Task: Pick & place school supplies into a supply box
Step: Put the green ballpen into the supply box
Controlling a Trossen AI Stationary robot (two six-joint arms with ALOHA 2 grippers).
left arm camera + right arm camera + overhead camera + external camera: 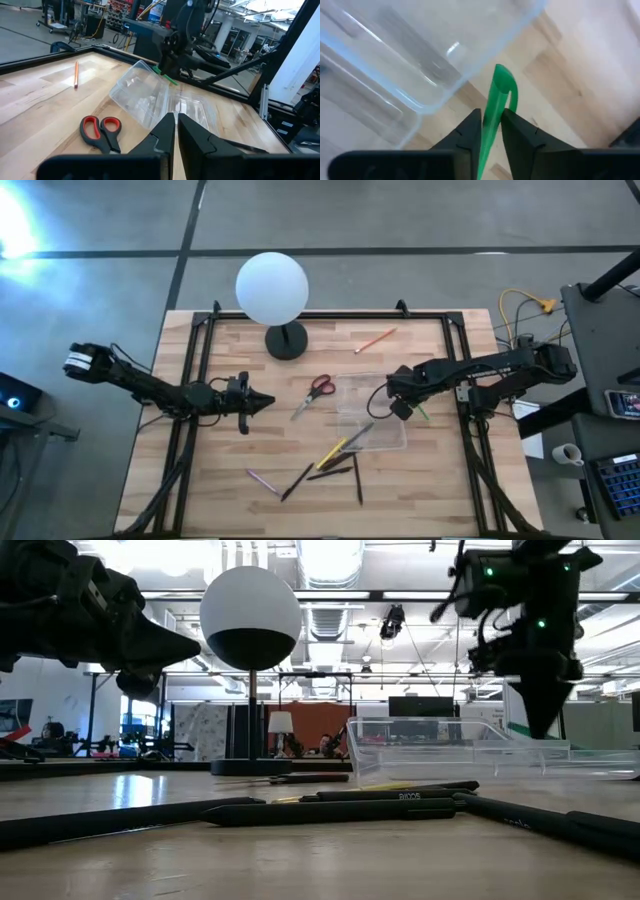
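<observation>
The clear supply box (368,412) lies open on the table's right half, also seen in the left wrist view (150,95). My right gripper (400,408) hovers at the box's right rim, shut on the green marker (421,413). My left gripper (266,401) hangs shut over the table's left middle, pointing at the red-handled scissors (318,390), which lie flat left of the box. An orange pencil (375,340) lies near the far edge. A yellow pencil (333,450), several dark pens (335,470) and a pink pen (263,479) lie near the box's near side. My right gripper pinches the green marker's shaft (492,117) between its two fingers, coming from above. The fingers lie across the marker, and one end (505,82) sticks out past the fingertips. The marker is lifted clear, tilted, beside the box's rim (427,107).
A white globe lamp (272,288) on a black base (287,342) stands at the far middle of the table. Black frame rails (190,380) run along the table's sides. Bare wood lies between the left gripper and the near edge.
</observation>
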